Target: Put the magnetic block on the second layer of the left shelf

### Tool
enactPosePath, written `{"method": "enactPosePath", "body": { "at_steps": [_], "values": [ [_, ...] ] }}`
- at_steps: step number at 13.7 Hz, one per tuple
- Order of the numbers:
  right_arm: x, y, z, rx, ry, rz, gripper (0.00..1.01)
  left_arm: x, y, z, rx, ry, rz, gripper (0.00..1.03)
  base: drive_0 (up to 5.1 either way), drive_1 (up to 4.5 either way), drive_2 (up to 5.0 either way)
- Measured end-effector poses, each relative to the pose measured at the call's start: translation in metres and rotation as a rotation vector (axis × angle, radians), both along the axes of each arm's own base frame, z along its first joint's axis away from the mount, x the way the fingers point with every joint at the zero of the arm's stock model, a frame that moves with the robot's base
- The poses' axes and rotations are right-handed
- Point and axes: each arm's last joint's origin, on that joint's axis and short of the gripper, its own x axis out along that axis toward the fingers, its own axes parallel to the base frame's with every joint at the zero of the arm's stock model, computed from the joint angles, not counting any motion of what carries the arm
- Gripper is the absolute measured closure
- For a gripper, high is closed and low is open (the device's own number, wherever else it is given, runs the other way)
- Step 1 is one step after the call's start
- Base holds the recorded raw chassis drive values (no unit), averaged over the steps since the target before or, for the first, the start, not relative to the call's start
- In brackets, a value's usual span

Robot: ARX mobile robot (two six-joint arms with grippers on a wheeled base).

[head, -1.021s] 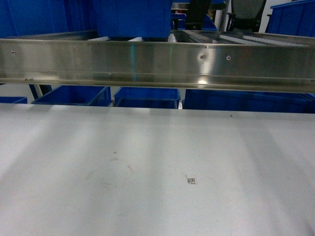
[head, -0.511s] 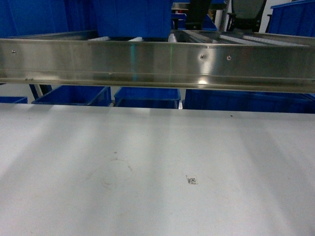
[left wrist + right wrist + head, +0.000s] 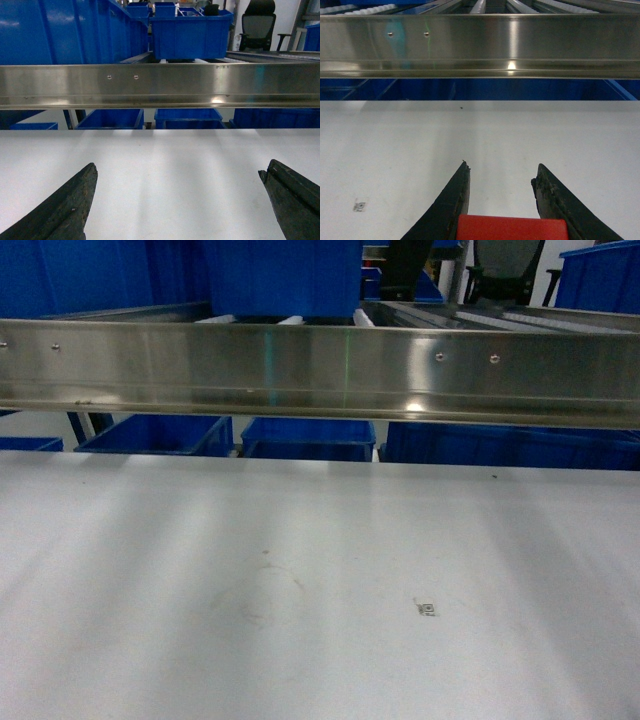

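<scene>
Several blue crates [image 3: 190, 35] on rollers

Steel front rail [image 3: 320, 370] spans full width above white tabletop [image 3: 300, 570]; blue crates occupy rollers behind.

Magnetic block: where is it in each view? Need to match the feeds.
Head: not in view.
Left wrist: not in view; left pincer open over the white tabletop.
Right wrist: magnetic block at bottom centre, between the right pincer fingers.
Shared landmark: the stainless-steel shelf rail.
</scene>
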Motion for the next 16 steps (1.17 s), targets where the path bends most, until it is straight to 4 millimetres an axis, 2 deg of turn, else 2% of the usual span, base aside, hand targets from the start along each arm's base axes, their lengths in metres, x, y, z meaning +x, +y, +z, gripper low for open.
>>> {"method": "enactPosePath", "body": {
  "at_steps": [16],
  "values": [
    [0.0,-0.0001,0.0,0.0,0.0,0.0,0.68,0.0,0.0,0.0,0.0,0.0,0.0,0.05,0.0,0.0,0.0]
  ]
}}
